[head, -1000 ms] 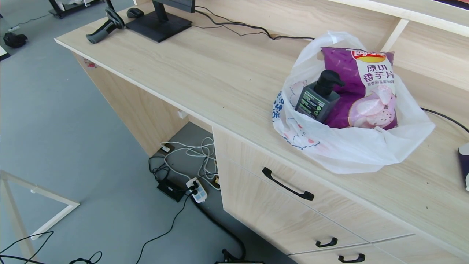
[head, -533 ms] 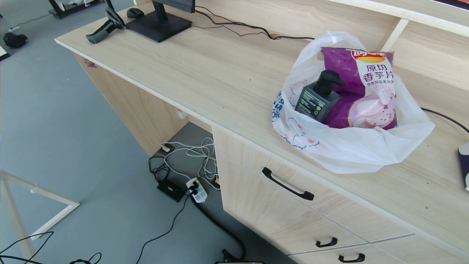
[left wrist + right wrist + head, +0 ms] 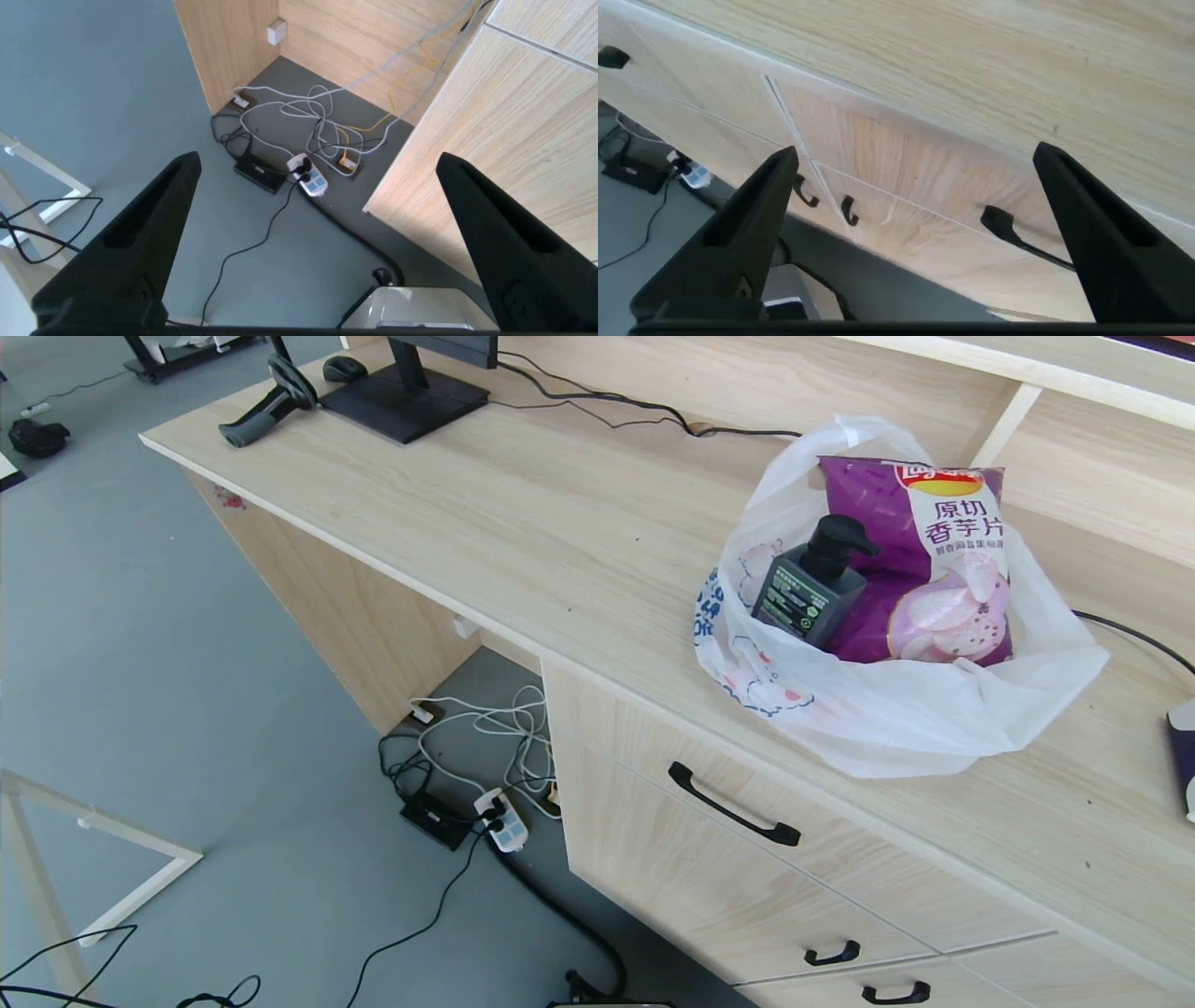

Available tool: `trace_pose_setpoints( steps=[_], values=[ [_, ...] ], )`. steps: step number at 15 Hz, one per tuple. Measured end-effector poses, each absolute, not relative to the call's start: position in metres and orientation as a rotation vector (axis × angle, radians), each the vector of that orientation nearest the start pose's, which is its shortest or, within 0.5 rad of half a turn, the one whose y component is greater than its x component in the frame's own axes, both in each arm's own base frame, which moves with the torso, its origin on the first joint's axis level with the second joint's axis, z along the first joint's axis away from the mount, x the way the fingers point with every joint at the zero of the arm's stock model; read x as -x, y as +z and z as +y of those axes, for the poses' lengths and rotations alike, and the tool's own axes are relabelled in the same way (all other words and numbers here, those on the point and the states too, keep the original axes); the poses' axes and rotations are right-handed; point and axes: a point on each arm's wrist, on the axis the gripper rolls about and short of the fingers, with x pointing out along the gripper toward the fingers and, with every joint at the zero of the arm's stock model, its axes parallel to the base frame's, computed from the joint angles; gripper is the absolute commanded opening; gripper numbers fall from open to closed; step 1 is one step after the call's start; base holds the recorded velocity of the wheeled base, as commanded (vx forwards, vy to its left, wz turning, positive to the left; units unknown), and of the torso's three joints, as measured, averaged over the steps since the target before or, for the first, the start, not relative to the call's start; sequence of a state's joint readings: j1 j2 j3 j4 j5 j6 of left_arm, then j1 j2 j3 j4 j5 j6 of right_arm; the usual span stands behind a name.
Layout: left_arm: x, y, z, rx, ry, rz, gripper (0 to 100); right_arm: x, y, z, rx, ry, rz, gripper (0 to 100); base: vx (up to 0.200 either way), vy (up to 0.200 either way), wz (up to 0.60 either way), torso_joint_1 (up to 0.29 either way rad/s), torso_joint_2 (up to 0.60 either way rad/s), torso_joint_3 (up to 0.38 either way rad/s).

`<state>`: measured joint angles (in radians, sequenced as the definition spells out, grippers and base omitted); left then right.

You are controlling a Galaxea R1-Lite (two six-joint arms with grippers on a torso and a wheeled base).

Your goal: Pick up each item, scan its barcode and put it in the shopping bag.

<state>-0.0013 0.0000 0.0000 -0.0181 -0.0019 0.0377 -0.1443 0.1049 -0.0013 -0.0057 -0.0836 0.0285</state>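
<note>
1. Left gripper (image 3: 318,252): I read its jaws as spread wide, holding nothing. It hangs over the grey floor, above a white power strip (image 3: 311,181) and loose cables beside the cabinet.
2. Barcode scanner (image 3: 266,403): lies on its side at the counter's 11 o'clock corner.
3. Mouse (image 3: 344,369): black, at 1 o'clock of the scanner.
4. Monitor base (image 3: 403,399): black, just beside the mouse, at its 4 o'clock.
5. Counter (image 3: 523,532): pale wood, with drawers below that have black handles (image 3: 733,812).
6. Shopping bag (image 3: 896,709): white plastic, mouth open, at the counter's 3 o'clock side near the front edge.
7. Pump bottle (image 3: 814,586): dark, inside the bag, leaning on the crisps.
8. Crisps packet (image 3: 943,569): purple, inside the bag, at 3 o'clock of the bottle.
9. Right gripper (image 3: 915,243): jaws spread wide, empty, facing the drawer fronts and a handle (image 3: 1013,233).
</note>
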Motion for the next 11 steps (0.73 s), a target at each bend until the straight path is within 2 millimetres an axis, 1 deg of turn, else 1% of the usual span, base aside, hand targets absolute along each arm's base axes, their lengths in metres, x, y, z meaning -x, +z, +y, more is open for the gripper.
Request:
trace_pose_setpoints(
  steps=[2,5,6,11],
  values=[
    [0.0228,0.0773,0.0,-0.037,-0.003,-0.018,100,0.0154,0.0782,0.0006,-0.037,-0.194,0.088,100,0.0,0.0,0.0,0.0,0.0,0.0],
    [0.0228,0.0773,0.0,-0.037,-0.004,-0.018,100,0.0168,0.0774,-0.0011,-0.02,-0.053,0.074,100,0.0,0.0,0.0,0.0,0.0,0.0],
    [0.0228,0.0773,0.0,-0.037,-0.003,-0.018,100,0.0177,0.0772,-0.0014,-0.019,-0.034,0.063,100,0.0,0.0,0.0,0.0,0.0,0.0],
    [0.0228,0.0773,0.0,-0.035,-0.003,-0.018,100,0.0221,0.0759,-0.0009,-0.028,-0.052,0.007,100,0.0,0.0,0.0,0.0,0.0,0.0]
  ],
)
